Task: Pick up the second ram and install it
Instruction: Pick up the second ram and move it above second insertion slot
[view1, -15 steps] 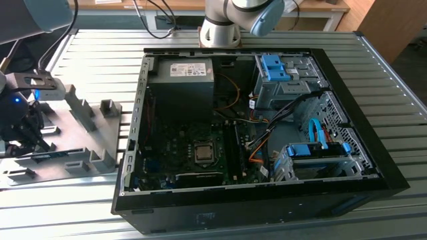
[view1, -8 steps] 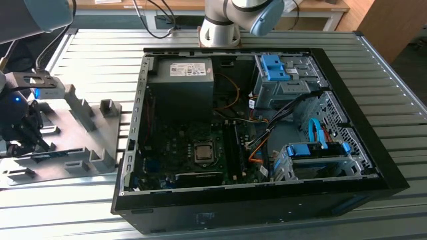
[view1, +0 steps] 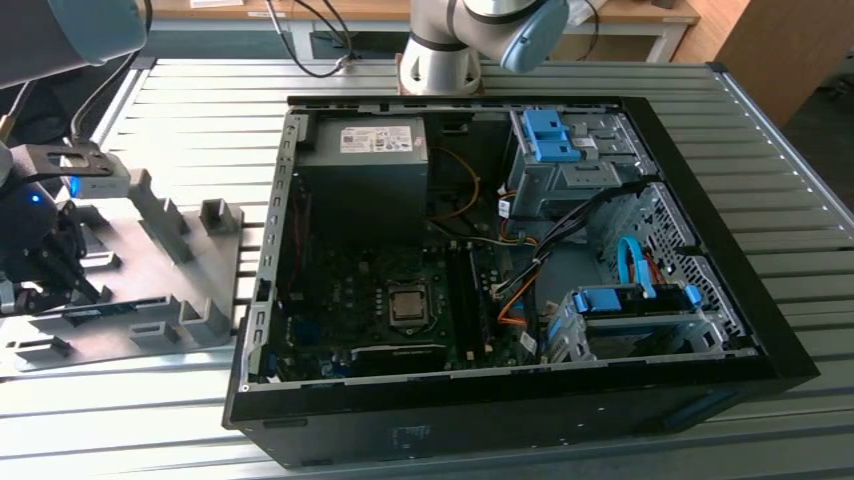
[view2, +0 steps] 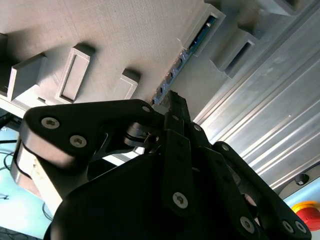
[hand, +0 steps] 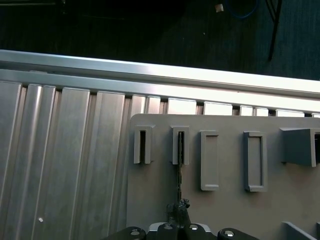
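We find the black gripper (view2: 172, 100), jaws pinched shut on the thin blue-green circuit-board ram (view2: 199, 37), propped edge-up ahead of them by the grey slotted plastic tray (view2: 125, 30) for easy gripping.

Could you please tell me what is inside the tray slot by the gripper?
A blue-green memory stick stands on edge in a slot of the tray. Its lower edge is sunk out of sight; the gripper covers its near end.

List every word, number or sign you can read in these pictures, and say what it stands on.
None can be read.
The white label on the power supply: print too small to read.
The small pale mark on the computer case: unreadable.
The memory stick: no legible print.
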